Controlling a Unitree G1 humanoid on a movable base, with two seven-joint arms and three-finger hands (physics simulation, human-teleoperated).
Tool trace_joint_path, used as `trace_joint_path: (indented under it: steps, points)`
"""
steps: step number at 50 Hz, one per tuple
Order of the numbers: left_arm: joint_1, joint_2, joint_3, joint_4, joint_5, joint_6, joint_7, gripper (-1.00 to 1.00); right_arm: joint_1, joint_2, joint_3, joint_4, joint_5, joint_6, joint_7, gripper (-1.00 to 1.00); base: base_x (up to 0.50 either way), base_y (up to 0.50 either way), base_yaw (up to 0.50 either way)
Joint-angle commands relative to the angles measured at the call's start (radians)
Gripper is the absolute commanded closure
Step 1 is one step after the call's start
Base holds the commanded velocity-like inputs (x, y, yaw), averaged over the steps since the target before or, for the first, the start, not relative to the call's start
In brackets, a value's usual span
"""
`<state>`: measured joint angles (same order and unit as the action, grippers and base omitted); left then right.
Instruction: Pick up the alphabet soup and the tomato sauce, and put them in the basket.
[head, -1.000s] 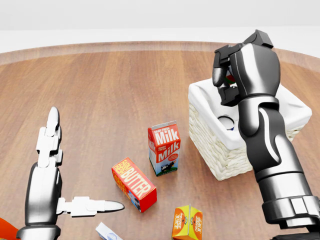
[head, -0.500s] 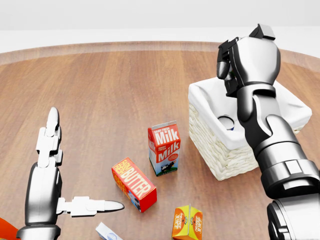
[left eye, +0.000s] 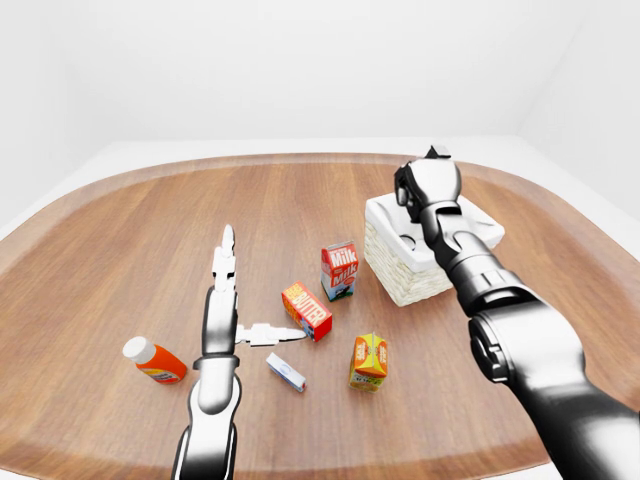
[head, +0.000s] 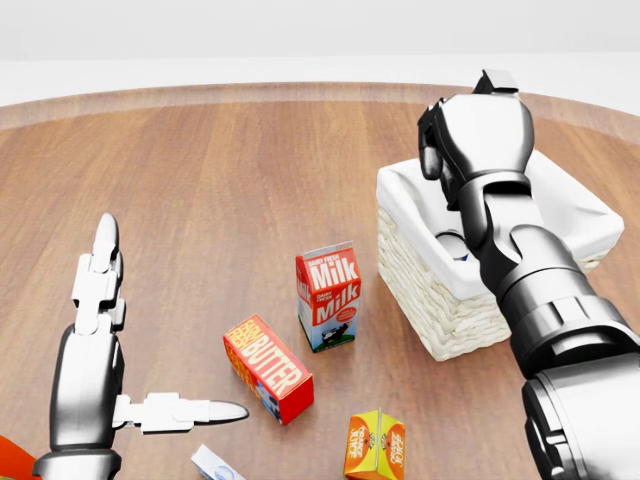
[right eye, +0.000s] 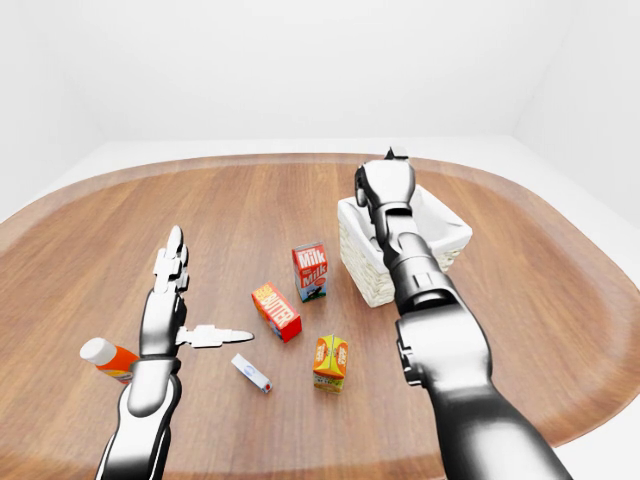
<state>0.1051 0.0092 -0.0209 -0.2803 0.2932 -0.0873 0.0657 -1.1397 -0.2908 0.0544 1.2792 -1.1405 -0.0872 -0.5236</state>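
My right hand (head: 470, 140) hung above basket (head: 425, 265), fingers curled; whether it pinched anything, could not tell. One can top (head: 452, 243) showed inside basket; other can not visible. Judged: lift clear of rim, avoid snagging liner. Left hand (head: 100, 330) spread over table (head: 220, 180), idle

The right hand (head: 470, 140) hides much of the basket (head: 425, 270); its fingers (curled away) cannot be read.

All three views look down from the robot's head; the head view is nearer, and all share the basket (head: 430, 300) and milk carton (head: 328, 296)
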Motion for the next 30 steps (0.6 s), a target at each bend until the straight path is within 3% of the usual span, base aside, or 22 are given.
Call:
trace_joint_path:
  steps: [1, 30]
  points:
    - [0.003, 0.001, 0.002, -0.005, -0.005, 0.000, 0.000, -1.00, -0.026, 0.011, 0.022, 0.044, -0.075, 0.000, 0.000, 1.00, 0.00, 0.00, 0.00]
    - [0.005, -0.001, 0.000, -0.021, -0.004, 0.000, -0.002, -1.00, -0.010, -0.026, 0.003, 0.057, -0.166, 0.000, 0.000, 1.00, 0.00, 0.00, 0.00]
